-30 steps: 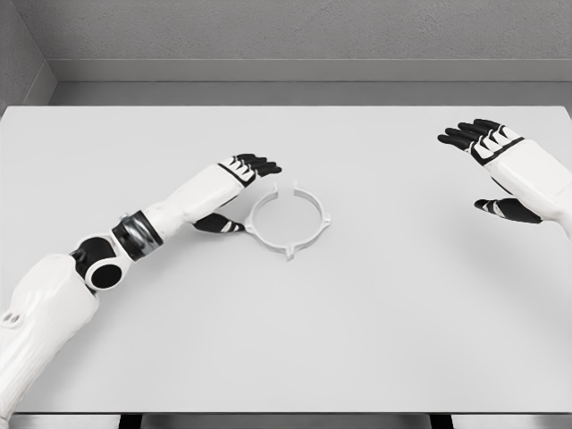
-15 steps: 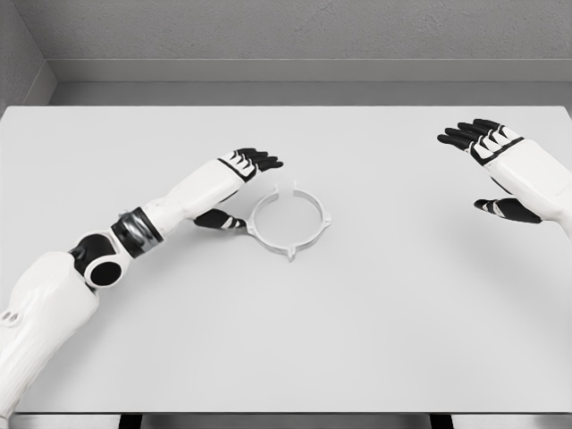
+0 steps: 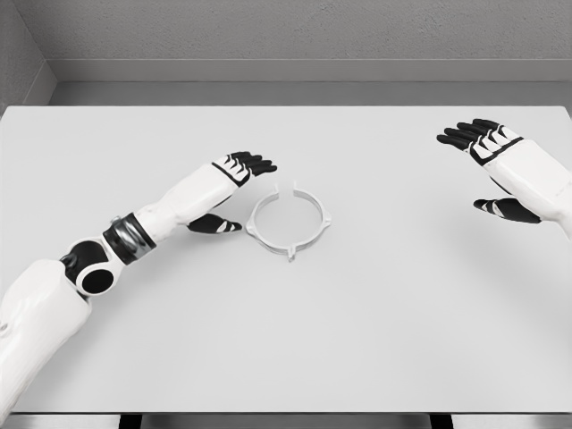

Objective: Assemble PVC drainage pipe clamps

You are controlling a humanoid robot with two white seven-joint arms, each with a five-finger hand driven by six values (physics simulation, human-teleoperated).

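Pale grey table before a grey wall. Nearest, entering from lower left: left hand, fingers extended and relaxed, thumb just beside the clamp's left rim, grasping nothing; contact not discernible. At table centre: white pipe clamp ring, lying flat, with small outer tabs and a gap in the far side. Farther back, at the right edge: right hand, well apart from the ring, fingers spread, thumb lowered, empty.

Matt white plastic clamp ring lies on a smooth, matt table.
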